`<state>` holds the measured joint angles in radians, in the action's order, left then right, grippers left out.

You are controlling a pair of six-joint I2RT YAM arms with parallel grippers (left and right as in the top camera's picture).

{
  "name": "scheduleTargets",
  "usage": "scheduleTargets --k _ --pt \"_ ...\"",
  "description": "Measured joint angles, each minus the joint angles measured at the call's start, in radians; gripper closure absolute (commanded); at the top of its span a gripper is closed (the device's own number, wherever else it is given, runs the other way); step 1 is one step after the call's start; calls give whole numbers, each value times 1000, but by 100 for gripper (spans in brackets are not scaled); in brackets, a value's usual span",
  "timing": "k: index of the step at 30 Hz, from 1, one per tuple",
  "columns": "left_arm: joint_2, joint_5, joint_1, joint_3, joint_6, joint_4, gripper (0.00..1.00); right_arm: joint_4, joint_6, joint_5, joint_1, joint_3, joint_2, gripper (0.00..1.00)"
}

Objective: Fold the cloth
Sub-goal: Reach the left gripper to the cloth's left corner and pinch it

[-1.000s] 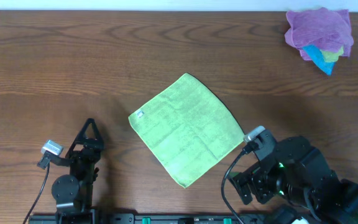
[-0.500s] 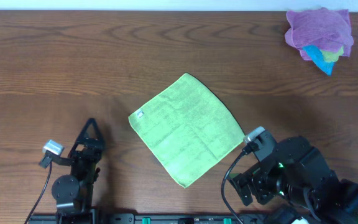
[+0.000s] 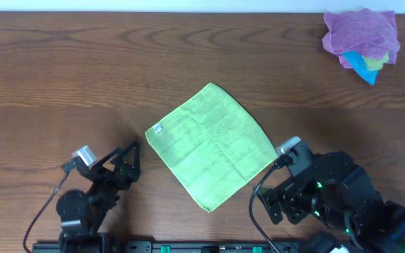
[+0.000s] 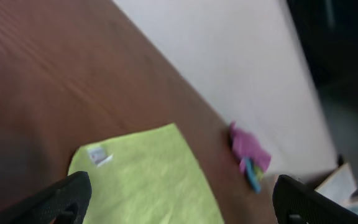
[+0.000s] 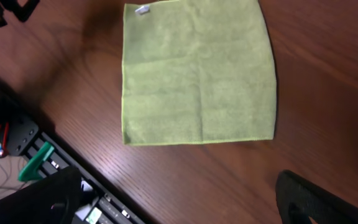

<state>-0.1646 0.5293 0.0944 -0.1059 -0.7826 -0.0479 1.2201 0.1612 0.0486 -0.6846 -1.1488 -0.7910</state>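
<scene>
Left tool [image 3: 128, 164] and right tool [image 5: 185, 200] both spread, empty; one cloth [image 3: 213, 144], one crumpled heap [image 3: 361, 35].

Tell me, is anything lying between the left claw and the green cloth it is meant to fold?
Nothing visible does. Only bare table lies between the open left claw and the cloth, whose tagged corner points towards it. The pile of other cloths sits far off at the back right corner.
</scene>
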Motion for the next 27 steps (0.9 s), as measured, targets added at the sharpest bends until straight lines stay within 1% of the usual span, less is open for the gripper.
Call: scheduleTargets --k 2,7,12,17,20,24,27 --pt "-99 27 0 -62 50 -1 5 -8 0 -1 0 0 -1 1" --pt "-385 96 -5 -219 185 -24 9 -10 0 -4 0 2 -3 1" --pt "-622 100 -83 -340 318 -166 10 -27 0 -5 0 3 -6 1" --pt "-812 4 -249 -521 430 -313 10 -63 0 -6 0 5 -6 1" --pt "-901 -101 -342 -638 472 -400 9 -80 1 -23 0 5 -6 1" --pt "-1000 -261 -415 -753 516 -479 11 -100 23 -80 0 5 -8 1" --pt "-1064 -350 -431 -790 539 -510 13 -109 43 -130 4 5 -18 1"
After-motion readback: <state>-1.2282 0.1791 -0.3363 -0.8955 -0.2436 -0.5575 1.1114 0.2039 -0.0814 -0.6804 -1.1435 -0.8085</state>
